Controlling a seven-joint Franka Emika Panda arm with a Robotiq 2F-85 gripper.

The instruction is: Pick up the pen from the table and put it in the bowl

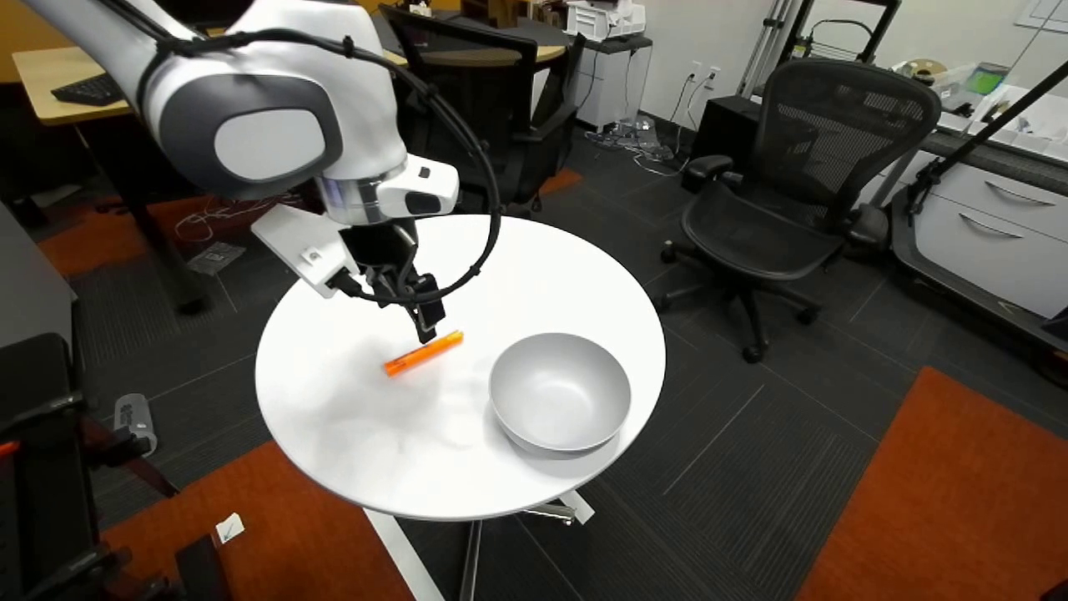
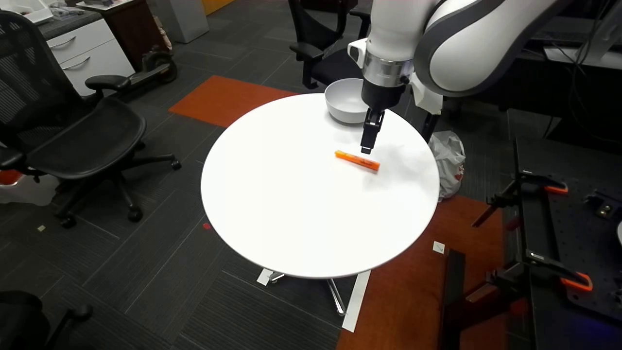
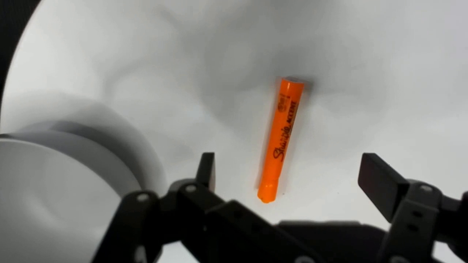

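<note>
The orange pen (image 1: pixel 424 354) lies flat on the round white table (image 1: pixel 334 451). It also shows in an exterior view (image 2: pixel 357 160) and in the wrist view (image 3: pixel 280 138), where dark lettering is visible on it. The grey bowl (image 1: pixel 559 392) stands upright on the table near its edge, apart from the pen. It also shows in an exterior view (image 2: pixel 342 104) and at the lower left of the wrist view (image 3: pixel 47 182), partly cut off. My gripper (image 3: pixel 288 164) is open and empty above the pen. The pen's capped end lies between the fingers in the wrist view, with no finger touching it.
A black mesh chair (image 1: pixel 809 184) stands beside the table. Another black chair (image 2: pixel 330 53) stands behind the bowl. A dark bench with orange clamps (image 2: pixel 559 233) and a plastic bag (image 2: pixel 447 160) are near the table. A cable (image 1: pixel 488 192) loops off the arm.
</note>
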